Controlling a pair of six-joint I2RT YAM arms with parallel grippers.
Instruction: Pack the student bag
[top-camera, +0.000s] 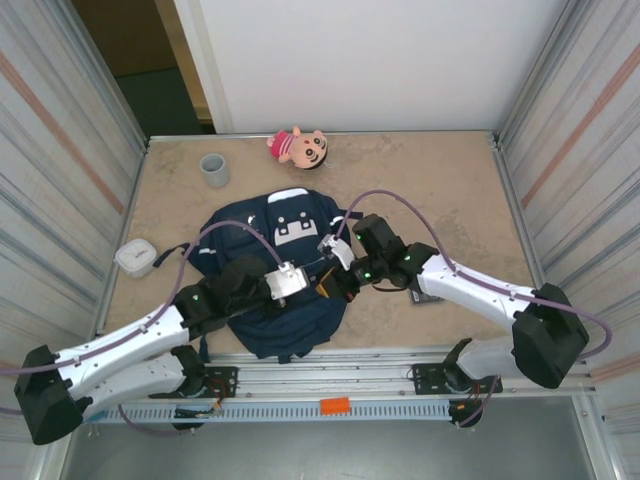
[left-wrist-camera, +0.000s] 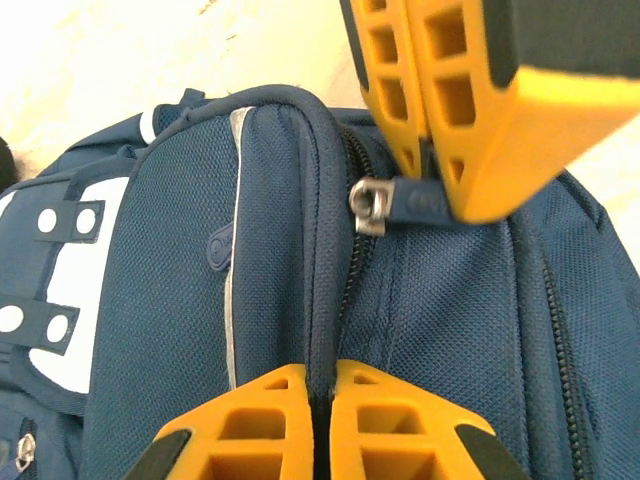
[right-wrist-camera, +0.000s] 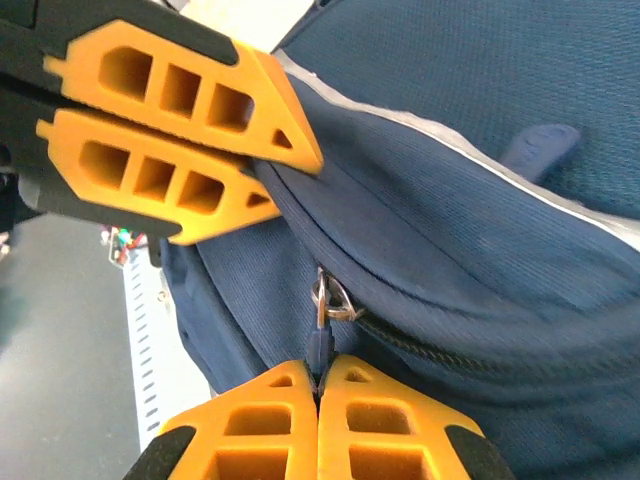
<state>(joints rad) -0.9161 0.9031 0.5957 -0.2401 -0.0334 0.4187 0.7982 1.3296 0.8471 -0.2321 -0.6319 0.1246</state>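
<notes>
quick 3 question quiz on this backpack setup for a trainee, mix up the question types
1. True or false: the right claw is shut on the zip pull of the student bag.
2. What lies near the far edge of the table, beyond the bag? A) pink doll B) red ball C) open book
3. Fill in: the left claw pinches a raised ____ of the bag's fabric.
Key: 1 true; 2 A; 3 seam.
</notes>
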